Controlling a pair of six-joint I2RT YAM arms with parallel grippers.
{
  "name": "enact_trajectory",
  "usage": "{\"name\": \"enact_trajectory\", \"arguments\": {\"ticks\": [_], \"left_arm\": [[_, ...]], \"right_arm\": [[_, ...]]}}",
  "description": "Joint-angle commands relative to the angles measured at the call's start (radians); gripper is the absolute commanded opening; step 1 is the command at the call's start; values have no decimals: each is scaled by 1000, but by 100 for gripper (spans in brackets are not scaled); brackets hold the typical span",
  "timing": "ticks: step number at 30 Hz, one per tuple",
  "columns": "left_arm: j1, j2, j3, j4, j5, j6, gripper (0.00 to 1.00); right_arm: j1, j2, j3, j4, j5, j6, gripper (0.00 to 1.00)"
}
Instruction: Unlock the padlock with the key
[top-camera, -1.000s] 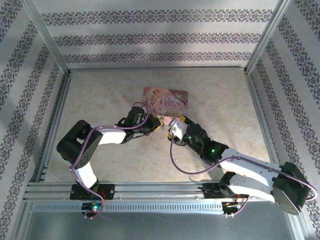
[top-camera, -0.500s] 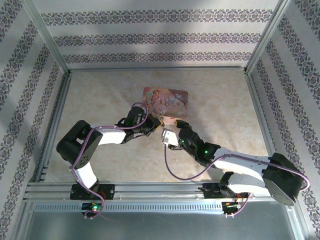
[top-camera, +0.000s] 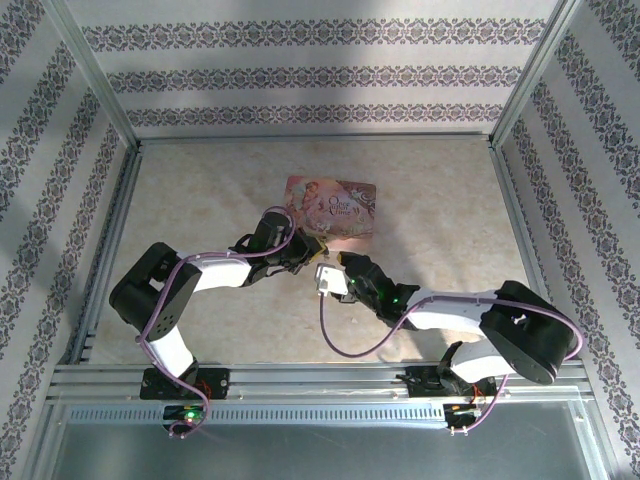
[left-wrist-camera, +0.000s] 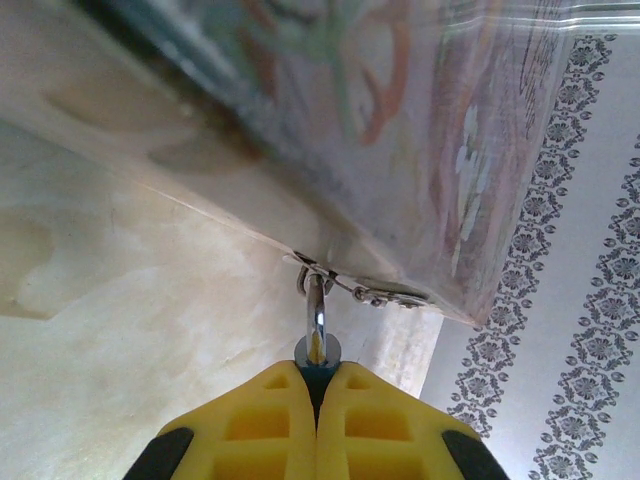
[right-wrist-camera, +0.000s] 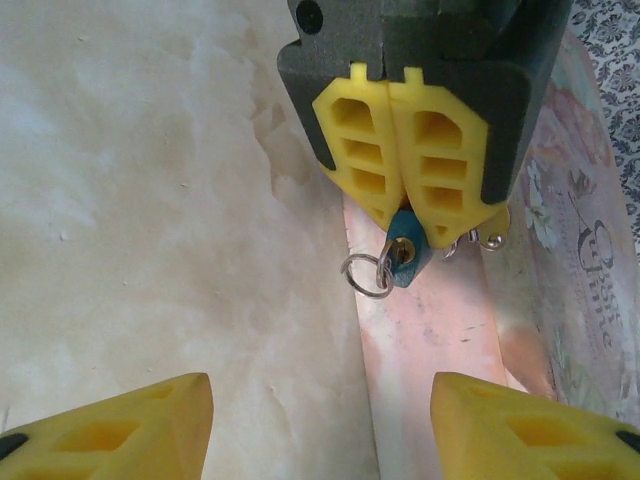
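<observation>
Spreading pale and marbled under both arms, the desk is boxed in by walls papered in dark floral stripes, with aluminium rails along its near edge. A pink illustrated tin lies flat near the middle, towards the far side.

The padlock is tiny. It has a blue body with a brass-coloured keyway facing the right wrist camera. In the left wrist view its thin silvery shackle runs up into the small metal hasp at the tin's near edge. A small wire ring hangs just beside the keyway; what it carries is too small to tell.

The left hand is pressed together, pinching the padlock's body. The right hand is spread wide, near the padlock and facing it, apart from it.

Bare desk lies open to the left, to the right and beyond the tin, out to the walls.
</observation>
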Motion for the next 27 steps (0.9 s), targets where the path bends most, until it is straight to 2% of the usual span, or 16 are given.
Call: {"name": "enact_trajectory", "arguments": {"ticks": [1,13,27], "left_arm": [[-18,-32,35,7,22,-38,0],[-19,-29,51,4,33,-45,0],[-19,-46,56,3,37,-48,0]], "right_arm": [[-18,25,23,65,-48,8,55],[-50,78,35,125,-98,17,44],[-70,101,68,128,-136,23,39]]}}
